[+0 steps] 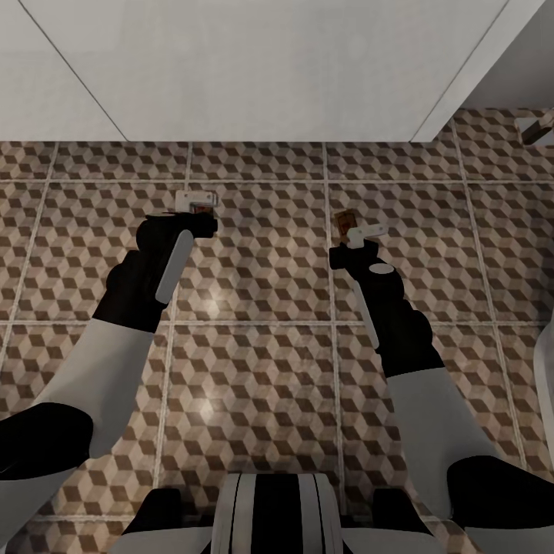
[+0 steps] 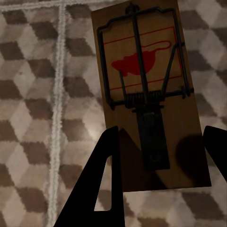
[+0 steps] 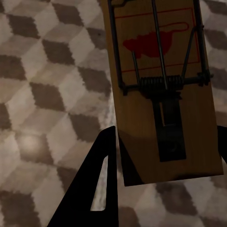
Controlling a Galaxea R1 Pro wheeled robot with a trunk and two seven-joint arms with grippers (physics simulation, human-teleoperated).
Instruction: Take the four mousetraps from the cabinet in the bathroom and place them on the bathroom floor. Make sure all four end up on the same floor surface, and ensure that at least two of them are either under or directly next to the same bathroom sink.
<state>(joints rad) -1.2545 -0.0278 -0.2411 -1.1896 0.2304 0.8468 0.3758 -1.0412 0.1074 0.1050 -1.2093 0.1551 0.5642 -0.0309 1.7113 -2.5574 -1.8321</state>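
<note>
Each gripper, left (image 1: 197, 206) and right (image 1: 355, 231), is clamped on the near short end of a mousetrap (image 2: 146, 90) (image 3: 161, 85), long axis pointing away, held above the floor (image 1: 254, 308).

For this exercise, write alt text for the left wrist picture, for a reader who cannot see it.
A wooden mousetrap with wire parts and a red mouse mark sits between two dark pincer fingers, over a floor of brown and beige cube-patterned tiles.

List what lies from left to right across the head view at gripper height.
Left gripper with its mousetrap → bare bathroom floor → right gripper with its mousetrap.
</note>
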